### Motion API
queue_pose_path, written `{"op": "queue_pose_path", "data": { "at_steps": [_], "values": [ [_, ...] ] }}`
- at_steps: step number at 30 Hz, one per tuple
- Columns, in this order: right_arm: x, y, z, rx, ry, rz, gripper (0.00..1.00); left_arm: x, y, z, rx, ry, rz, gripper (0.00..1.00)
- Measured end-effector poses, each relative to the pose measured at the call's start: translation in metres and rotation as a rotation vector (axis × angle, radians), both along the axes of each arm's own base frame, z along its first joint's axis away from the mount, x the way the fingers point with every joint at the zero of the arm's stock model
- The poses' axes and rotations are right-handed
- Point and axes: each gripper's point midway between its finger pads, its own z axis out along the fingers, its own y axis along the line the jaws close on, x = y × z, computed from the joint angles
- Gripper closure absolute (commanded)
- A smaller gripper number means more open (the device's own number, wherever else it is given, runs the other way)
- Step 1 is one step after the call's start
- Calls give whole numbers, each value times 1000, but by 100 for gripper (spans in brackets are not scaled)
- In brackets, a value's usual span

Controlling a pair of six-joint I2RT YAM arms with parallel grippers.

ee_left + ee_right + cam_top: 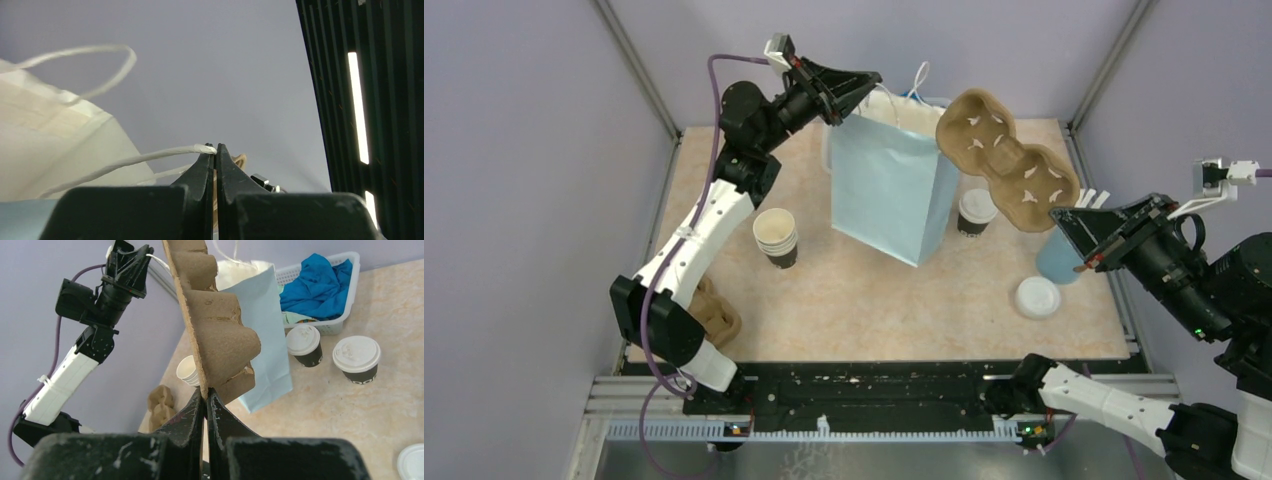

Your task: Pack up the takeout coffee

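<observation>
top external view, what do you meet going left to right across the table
brown pulp piece, open cup stack, light blue paper bag, lidded coffee cup, loose white lid

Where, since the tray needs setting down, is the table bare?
Bare: the near middle of the table, between the open cup, the bag and the loose lid. Crowded: the far right, around the lidded cup and blue cup.

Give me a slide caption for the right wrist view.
Right fingers pinch the brown pulp tray on edge before the light blue bag, two lidded cups beyond.
</observation>
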Motion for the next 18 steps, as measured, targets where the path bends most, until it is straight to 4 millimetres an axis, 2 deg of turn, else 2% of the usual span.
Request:
{"op": "queue_pose_path", "data": {
  "at_steps": [3, 9, 13, 18],
  "values": [
    [0, 0, 1, 0, -4, 3, 100, -5, 1, 12, -13, -39, 0, 100],
    [0, 0, 2, -5, -11, 3, 100, -5, -5, 7, -26, -23, -15, 100],
    [0, 0, 2, -10, -15, 3, 100, -1, -14, -6, -29, -2, -28, 100],
    [0, 0, 2, -13, -16, 1, 100, 5, -36, -37, -14, 53, -68, 100]
  ]
}}
